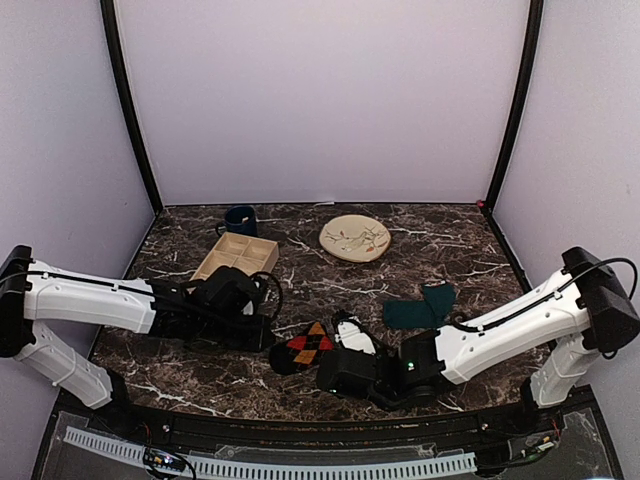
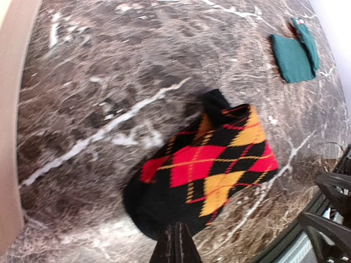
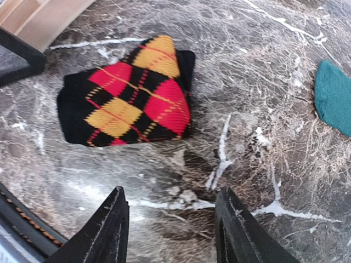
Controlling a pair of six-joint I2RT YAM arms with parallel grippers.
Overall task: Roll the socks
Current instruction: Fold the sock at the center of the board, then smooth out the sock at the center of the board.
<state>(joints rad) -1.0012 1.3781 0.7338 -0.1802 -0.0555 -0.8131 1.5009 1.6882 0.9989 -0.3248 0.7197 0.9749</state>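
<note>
The black argyle sock [image 1: 306, 345] with red, orange and yellow diamonds lies folded on the marble table, near the front middle. In the left wrist view the sock [image 2: 211, 170] fills the centre. My left gripper [image 2: 176, 245] is shut, with its tips at the sock's black near edge; I cannot tell whether fabric is pinched. My right gripper [image 3: 173, 219] is open and empty, just above the table a little short of the sock [image 3: 129, 93]. The teal-green sock [image 1: 420, 308] lies folded to the right, apart from both grippers, and shows in both wrist views [image 2: 296, 52] [image 3: 335, 96].
A dark blue mug [image 1: 240, 220] stands at the back left. A wooden divided tray [image 1: 236, 257] sits in front of it. A patterned plate [image 1: 355, 238] lies at the back middle. The table's front rail [image 1: 300, 420] runs just in front of both grippers.
</note>
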